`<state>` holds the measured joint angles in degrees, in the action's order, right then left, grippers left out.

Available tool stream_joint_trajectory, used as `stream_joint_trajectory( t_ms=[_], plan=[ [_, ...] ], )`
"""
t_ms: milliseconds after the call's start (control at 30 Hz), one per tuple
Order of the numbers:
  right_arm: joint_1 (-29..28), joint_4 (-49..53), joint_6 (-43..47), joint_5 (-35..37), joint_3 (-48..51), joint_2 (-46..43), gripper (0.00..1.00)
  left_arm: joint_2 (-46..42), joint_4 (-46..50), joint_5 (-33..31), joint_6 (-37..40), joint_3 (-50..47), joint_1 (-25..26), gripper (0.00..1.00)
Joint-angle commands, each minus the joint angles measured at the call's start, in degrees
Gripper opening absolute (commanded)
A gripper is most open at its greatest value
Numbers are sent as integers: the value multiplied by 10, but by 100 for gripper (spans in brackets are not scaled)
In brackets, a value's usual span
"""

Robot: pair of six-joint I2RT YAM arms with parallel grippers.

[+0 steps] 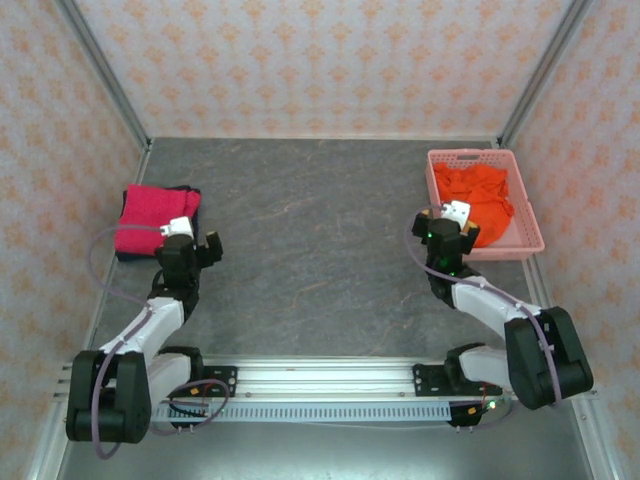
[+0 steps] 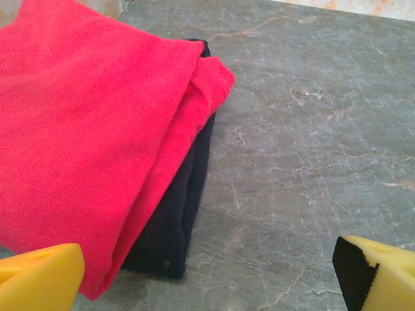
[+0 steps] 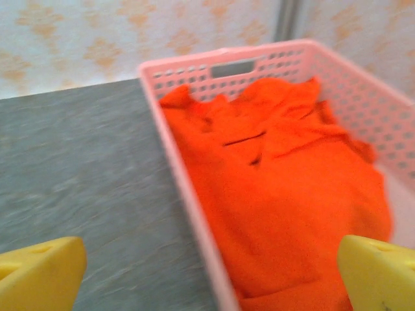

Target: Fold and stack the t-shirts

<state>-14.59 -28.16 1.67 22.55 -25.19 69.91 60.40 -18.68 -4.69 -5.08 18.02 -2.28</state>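
A: Where are the shirts?

B: Two lie stacked at the far left of the table (image 1: pixel 320 230), close to the left wall. The crimson-pink t-shirt (image 2: pixel 84 129) is folded and lies on top of the navy t-shirt (image 2: pixel 170 227), which shows only as a dark strip along the stack's right edge and near corner.

A: And the third?

B: The orange t-shirt (image 3: pixel 285 194) lies crumpled and unfolded inside the pale pink lattice basket (image 3: pixel 279 59) at the far right of the table (the wrist picture there is a bit blurred, but the colour and creases are plain enough).

A: What about the left gripper?

B: The left gripper (image 2: pixel 207 282) has its yellow fingers spread wide with nothing between them but the stack's near right corner and bare table. From above it sits just beside the near right corner of the stack. I cannot tell whether it touches the cloth.

A: The right one?

B: The right gripper (image 3: pixel 209 278) is spread just as wide and grasps nothing. It straddles the basket's left rim near the near-left corner, one finger over the table and the other over the orange cloth.
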Motion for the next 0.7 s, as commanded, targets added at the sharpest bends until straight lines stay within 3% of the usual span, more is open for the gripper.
stream_joint_trajectory(
  t_ms=[0,233,300,400,467,667],
  plan=[
    [40,-83,36,43,21,10,100,32,-135,19,35,2,-2,100],
    [112,-294,-17,-67,82,144,100,165,-248,67,32,16,0,100],
    [114,-244,-13,-99,63,145,100,218,-282,72,40,27,9,100],
    [116,-284,4,-132,52,196,100,250,-239,53,72,64,39,100],
    [117,-222,0,-139,36,177,100,252,-255,33,79,55,50,100],
    [119,-228,3,-146,29,189,100,254,-235,1,62,67,49,100]
  ],
)
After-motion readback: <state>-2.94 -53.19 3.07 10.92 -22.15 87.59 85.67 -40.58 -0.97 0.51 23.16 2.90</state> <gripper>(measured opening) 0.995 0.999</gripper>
